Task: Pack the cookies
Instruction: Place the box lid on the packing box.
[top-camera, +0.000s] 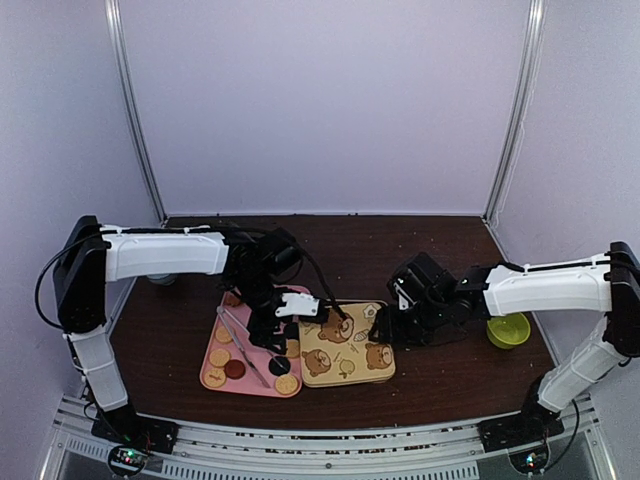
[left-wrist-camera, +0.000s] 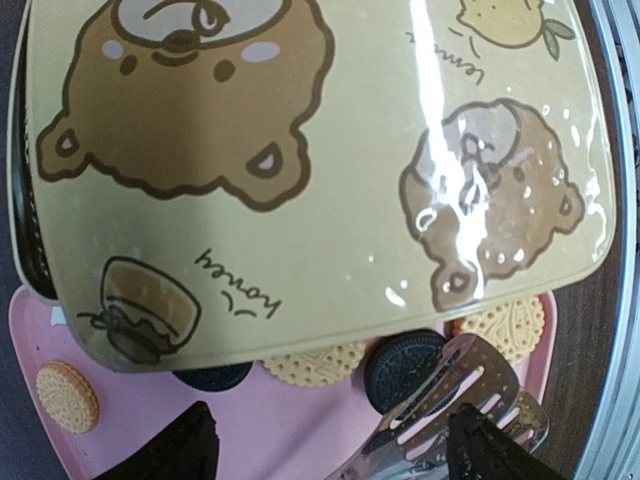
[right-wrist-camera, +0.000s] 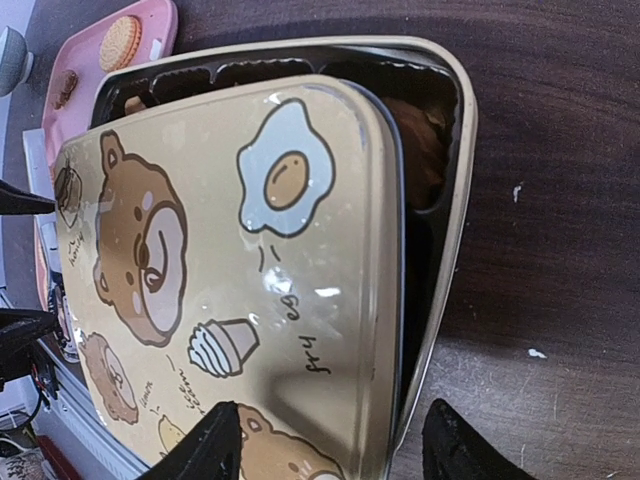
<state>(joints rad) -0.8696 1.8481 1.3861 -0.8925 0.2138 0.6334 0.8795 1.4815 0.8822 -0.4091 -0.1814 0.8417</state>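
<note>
Several cookies (top-camera: 219, 357) lie on a pink tray (top-camera: 204, 372): tan rounds, a dark red one and a black one (top-camera: 279, 366). In the left wrist view a tan scalloped cookie (left-wrist-camera: 315, 362) and a black sandwich cookie (left-wrist-camera: 405, 362) lie partly under the lid's edge. The gold tin's bear-printed lid (top-camera: 345, 345) sits askew on the tin (right-wrist-camera: 455, 120), leaving its right compartments uncovered. My left gripper (top-camera: 285, 325) hangs open over the seam between tray and tin (left-wrist-camera: 335, 455). My right gripper (top-camera: 383, 328) is open, its fingers straddling the tin's right edge (right-wrist-camera: 335, 450).
Metal tongs (top-camera: 243, 352) lie across the pink tray; their slotted end (left-wrist-camera: 470, 395) is by my left gripper's right finger. A green bowl (top-camera: 508, 330) stands at the right. Brown contents (right-wrist-camera: 420, 140) show in the tin's uncovered compartments.
</note>
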